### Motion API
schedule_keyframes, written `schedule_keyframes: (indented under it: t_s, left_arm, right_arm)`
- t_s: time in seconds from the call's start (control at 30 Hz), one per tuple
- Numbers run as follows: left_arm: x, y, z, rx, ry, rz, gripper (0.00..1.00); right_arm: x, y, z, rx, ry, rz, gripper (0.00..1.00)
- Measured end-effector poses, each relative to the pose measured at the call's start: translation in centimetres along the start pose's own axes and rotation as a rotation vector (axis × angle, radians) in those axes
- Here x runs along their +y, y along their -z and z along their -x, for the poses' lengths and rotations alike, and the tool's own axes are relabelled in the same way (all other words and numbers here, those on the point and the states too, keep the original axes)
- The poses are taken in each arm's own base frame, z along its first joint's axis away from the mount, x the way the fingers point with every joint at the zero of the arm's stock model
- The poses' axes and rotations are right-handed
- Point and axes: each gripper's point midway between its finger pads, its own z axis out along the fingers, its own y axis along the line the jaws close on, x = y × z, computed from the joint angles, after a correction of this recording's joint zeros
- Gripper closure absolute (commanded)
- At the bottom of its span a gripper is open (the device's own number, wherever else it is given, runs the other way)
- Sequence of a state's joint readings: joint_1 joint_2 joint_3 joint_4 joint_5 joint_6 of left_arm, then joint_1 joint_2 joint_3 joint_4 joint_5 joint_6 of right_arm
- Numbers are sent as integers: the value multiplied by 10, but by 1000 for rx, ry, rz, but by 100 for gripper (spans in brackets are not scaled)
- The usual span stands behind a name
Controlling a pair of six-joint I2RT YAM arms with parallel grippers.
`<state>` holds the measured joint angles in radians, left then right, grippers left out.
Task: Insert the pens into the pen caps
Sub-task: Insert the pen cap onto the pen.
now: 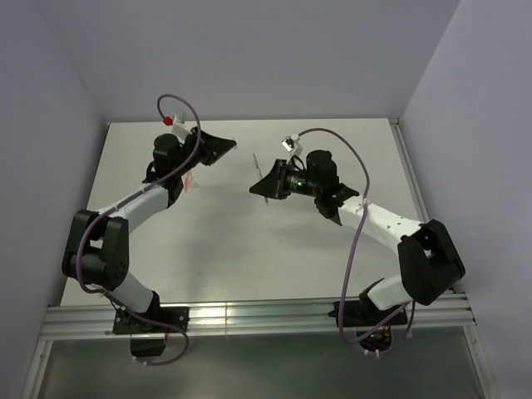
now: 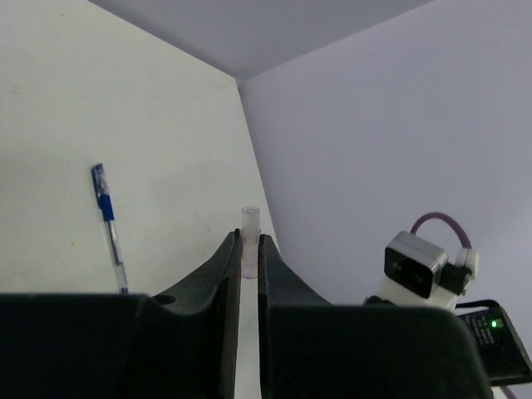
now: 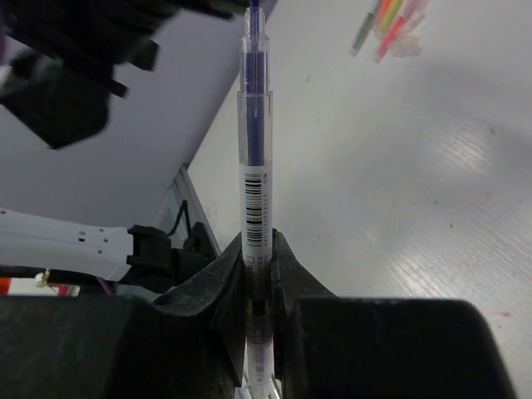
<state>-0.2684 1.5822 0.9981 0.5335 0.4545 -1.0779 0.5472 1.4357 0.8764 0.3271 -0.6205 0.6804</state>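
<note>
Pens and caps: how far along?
Done: no capped pen visible. In hand: left jaws pinch a clear cap, right jaws grip a blue pen, not yet joined. Left: mating them, then the coloured pens heaped on the table.

Soft even light, sheen on the table [image 3: 449,216], faint shadows, far pens [image 3: 389,25] out of focus
</note>
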Motion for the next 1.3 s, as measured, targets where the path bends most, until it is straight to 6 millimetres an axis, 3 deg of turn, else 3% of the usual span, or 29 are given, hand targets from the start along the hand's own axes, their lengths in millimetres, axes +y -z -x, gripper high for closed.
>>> schedule_keyframes:
  t_s: [0.13,0.27,0.4,0.7,1.3]
  left_arm:
    - [-2,4,-30,40,34,-56,100]
    - [-24,4,-48,73,42,-141,100]
    - [-44,6,-45,61,36,-222,100]
    - [-63,13,-39,49,30,-298,100]
    - [-75,19,-46,90,21,-351,100]
  right_arm:
    - [12,0,3,-14,-10,48,100]
    - [16,-1,-6,6,-26,61,100]
    - [22,-2,-11,16,-28,76,100]
    - [32,4,-5,-12,-7,87,100]
    - [26,9,-2,-32,14,34,100]
